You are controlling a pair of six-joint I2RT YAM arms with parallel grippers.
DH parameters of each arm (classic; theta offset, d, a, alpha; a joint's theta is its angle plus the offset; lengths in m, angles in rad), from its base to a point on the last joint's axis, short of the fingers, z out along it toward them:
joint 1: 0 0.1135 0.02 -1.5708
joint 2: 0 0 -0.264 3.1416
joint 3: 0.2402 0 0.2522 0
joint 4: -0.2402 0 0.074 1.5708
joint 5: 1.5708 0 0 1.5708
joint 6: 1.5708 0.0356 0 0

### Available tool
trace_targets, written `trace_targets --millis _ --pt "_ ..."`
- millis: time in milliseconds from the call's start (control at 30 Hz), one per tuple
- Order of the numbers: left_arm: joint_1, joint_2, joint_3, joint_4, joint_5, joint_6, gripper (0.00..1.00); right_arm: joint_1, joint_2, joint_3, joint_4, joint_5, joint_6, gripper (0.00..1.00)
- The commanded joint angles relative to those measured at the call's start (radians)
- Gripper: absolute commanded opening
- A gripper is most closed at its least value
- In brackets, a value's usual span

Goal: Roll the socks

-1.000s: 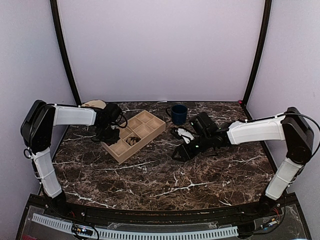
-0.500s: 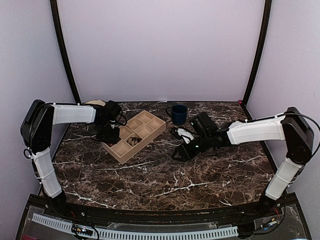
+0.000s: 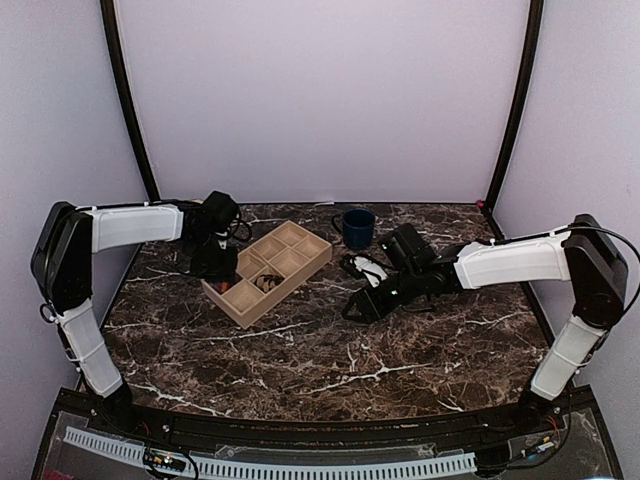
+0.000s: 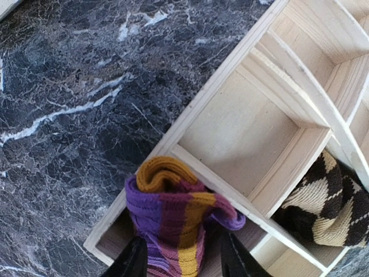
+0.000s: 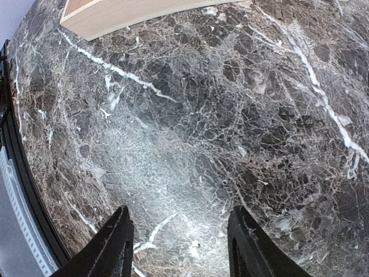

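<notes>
— Left claw (image 4: 181,257) part-open, fingers either side of the purple sock (image 4: 173,210). Gripping it?
— Cannot tell. Right claw (image 5: 180,219) part-open, empty, over bare worktop (image 3: 330,350), well apart.
— Layout?
— Tray (image 4: 199,101) toward the worktop's far-left corner. Purple sock, orange-banded, rolled, in an end compartment, long axis seemingly pointing up into the left claw. Argyle sock (image 4: 328,202) bundled in the diagonally adjacent compartment.

Two bundled socks (image 4: 173,213) in tray (image 4: 230,133)
</notes>
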Motion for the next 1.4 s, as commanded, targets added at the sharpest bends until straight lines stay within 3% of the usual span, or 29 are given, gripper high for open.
trace_targets --millis 0,267,433,600,833,933,1100,1367 --pt "0.001 -0.068 0.048 -0.036 0.007 -0.016 0.47 -0.007 -0.036 -0.013 0.029 -0.004 0.002 0.52" --pt "0.011 -0.156 0.092 -0.032 -0.052 -0.013 0.47 -0.007 -0.042 -0.009 0.031 0.013 0.008 0.52" --pt "0.016 -0.28 0.05 0.071 -0.181 0.02 0.49 -0.008 -0.057 0.002 0.028 0.075 0.015 0.52" --pt "0.023 -0.44 -0.065 0.236 -0.366 0.079 0.58 -0.032 -0.077 0.009 0.015 0.256 0.048 0.53" --pt "0.036 -0.65 -0.317 0.577 -0.47 0.274 0.74 -0.134 -0.216 -0.033 0.03 0.669 0.143 0.65" --pt "0.056 -0.703 -0.399 0.655 -0.481 0.311 0.78 -0.156 -0.251 -0.039 0.015 0.809 0.167 0.77" --pt "0.107 -0.739 -0.485 0.696 -0.435 0.32 0.82 -0.178 -0.264 -0.024 -0.062 0.915 0.209 0.87" --pt "0.155 -0.753 -0.592 0.753 -0.362 0.322 0.83 -0.179 -0.313 -0.022 -0.147 0.969 0.291 0.9"
